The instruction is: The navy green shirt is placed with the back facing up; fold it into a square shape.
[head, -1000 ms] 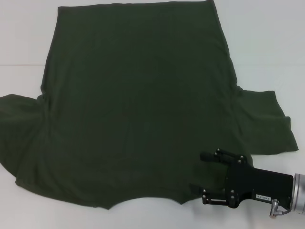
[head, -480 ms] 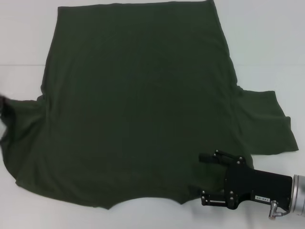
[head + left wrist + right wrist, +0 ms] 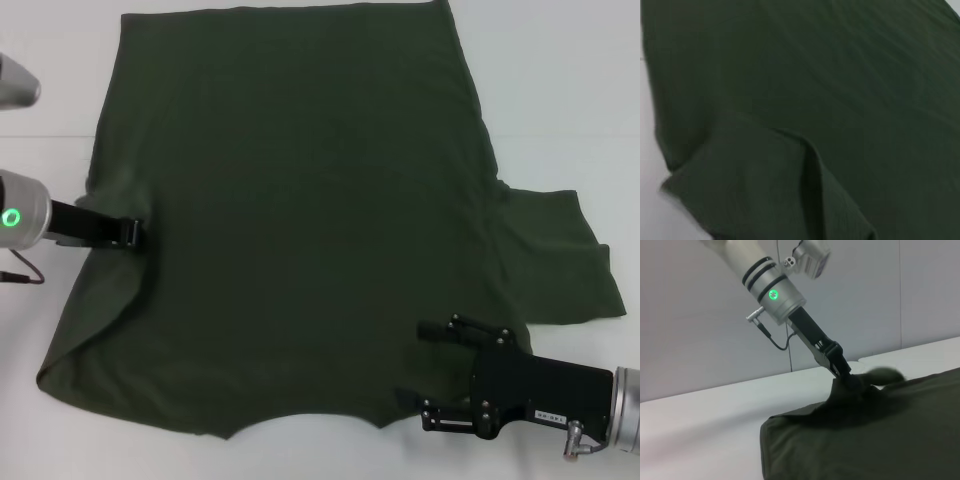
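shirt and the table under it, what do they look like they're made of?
The navy green shirt: looks like a soft matte knit, probably cotton jersey. It drapes and bunches into rounded folds where the left gripper pinches it, with no sheen. The table: smooth white hard surface, maybe laminate or painted board, with a faint seam line; exact material can't be told.

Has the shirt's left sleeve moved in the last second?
Yes. The left end effector has pulled the left sleeve inward over the navy green shirt.

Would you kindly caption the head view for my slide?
Left gripper folds the shirt's sleeve inward; right gripper open at the shoulder.
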You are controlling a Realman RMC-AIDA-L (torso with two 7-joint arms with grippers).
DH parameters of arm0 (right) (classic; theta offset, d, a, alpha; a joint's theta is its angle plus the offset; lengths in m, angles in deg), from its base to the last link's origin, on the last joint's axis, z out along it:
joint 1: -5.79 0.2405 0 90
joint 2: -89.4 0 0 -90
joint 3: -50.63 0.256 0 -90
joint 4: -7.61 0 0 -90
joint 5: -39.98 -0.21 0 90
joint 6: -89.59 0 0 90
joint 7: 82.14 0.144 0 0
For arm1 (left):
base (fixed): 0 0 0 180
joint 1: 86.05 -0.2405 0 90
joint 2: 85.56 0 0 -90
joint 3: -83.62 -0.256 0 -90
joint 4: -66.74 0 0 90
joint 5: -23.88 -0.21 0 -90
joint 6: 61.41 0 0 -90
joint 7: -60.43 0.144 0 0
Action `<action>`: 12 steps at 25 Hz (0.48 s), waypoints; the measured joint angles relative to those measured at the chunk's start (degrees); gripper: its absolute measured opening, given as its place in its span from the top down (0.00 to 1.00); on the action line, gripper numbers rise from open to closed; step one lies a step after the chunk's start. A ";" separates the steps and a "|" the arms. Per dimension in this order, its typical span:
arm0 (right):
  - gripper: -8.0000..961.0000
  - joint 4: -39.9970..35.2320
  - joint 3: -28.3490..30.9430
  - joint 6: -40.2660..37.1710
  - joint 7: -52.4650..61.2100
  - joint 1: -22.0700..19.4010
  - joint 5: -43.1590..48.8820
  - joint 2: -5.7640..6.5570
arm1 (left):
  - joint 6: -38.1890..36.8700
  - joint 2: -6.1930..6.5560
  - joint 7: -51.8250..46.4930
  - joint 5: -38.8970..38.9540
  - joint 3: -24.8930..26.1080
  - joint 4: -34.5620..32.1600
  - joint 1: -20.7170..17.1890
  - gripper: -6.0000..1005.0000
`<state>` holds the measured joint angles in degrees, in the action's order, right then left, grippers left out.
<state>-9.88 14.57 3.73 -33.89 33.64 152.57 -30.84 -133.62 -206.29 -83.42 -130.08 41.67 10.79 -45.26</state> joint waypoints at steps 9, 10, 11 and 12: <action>0.05 0.00 0.25 0.18 0.00 -0.24 0.00 0.00 | 2.32 -0.85 -0.03 0.75 -0.23 3.11 -1.34 0.98; 0.05 0.07 0.28 0.23 -0.01 -0.20 0.00 0.00 | 2.64 -0.92 -0.02 0.99 -0.18 3.45 -1.50 0.97; 0.05 0.22 0.30 0.25 -0.06 -0.13 0.00 0.00 | 2.97 -0.99 -0.02 1.50 -0.14 3.84 -1.65 0.95; 0.05 0.35 0.31 0.28 -0.16 -0.07 0.00 0.00 | 3.16 -1.02 -0.02 2.20 -0.11 4.10 -1.83 0.94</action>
<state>-9.53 14.89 4.01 -34.06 33.56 152.57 -30.84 -130.46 -207.31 -83.45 -127.88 41.56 14.88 -47.09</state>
